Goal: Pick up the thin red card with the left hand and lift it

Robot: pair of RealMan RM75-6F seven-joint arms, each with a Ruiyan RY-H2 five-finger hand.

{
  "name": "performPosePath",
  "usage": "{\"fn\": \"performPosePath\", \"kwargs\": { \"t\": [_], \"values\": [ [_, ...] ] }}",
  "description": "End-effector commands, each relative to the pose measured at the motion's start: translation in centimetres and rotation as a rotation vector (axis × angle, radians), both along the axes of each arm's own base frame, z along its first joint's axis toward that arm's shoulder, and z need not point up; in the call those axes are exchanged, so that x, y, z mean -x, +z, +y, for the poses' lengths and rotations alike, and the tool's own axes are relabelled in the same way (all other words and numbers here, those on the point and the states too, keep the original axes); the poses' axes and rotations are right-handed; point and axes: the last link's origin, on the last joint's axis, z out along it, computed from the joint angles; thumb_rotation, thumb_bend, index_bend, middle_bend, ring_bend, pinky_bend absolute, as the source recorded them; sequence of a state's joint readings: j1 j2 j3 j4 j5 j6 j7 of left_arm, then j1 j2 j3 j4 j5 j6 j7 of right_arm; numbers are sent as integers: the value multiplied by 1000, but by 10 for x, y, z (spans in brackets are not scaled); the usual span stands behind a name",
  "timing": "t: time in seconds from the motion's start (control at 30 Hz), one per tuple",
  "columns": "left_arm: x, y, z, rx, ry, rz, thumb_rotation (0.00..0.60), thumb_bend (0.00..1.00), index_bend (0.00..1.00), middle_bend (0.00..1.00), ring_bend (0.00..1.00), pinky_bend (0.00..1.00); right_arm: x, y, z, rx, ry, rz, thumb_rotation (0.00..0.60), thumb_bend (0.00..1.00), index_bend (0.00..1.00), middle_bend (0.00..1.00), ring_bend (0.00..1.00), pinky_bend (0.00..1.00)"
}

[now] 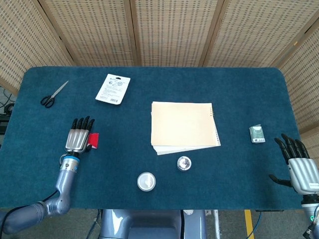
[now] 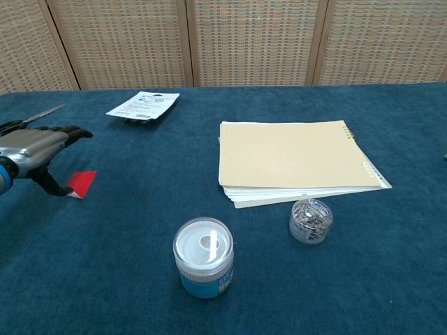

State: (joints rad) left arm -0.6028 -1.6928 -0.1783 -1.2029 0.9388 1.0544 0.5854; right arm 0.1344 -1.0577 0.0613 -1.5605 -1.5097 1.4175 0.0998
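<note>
Scissors (image 1: 53, 94) are lying at the upper left of the blue tabletop (image 1: 149, 94). Below them, at the left edge, the left robot hand (image 1: 78, 139) is stretching its fingers forward while its thumb is touching the near edge of the thin red card (image 2: 82, 184); whether the card is actually pinched is unclear. A stack of paper (image 1: 183, 127) is sitting mid-frame. At the lower right, the right robot hand (image 1: 299, 167) is holding nothing, fingers spread apart.
</note>
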Motion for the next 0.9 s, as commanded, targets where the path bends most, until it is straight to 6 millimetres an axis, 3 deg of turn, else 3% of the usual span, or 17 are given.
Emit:
{"fn": "performPosePath", "kwargs": {
  "t": [0.03,0.13,0.33,0.9],
  "values": [
    [0,-1,-1,9,0,-5,600,307,200,0,0,0,0,0,0,1,-1,0,600,53,0,0,0,0],
    [0,-2,-3,25,5,-12,600,326,352,0,0,0,0,0,-1,0,0,0,600,53,0,0,0,0],
    [-1,-1,-4,42,9,-17,600,349,491,0,0,0,0,0,0,0,-2,1,600,53,0,0,0,0],
    [-3,8,-6,63,19,-28,600,367,521,0,0,0,0,0,0,-1,0,2,600,53,0,0,0,0]
  ]
}}
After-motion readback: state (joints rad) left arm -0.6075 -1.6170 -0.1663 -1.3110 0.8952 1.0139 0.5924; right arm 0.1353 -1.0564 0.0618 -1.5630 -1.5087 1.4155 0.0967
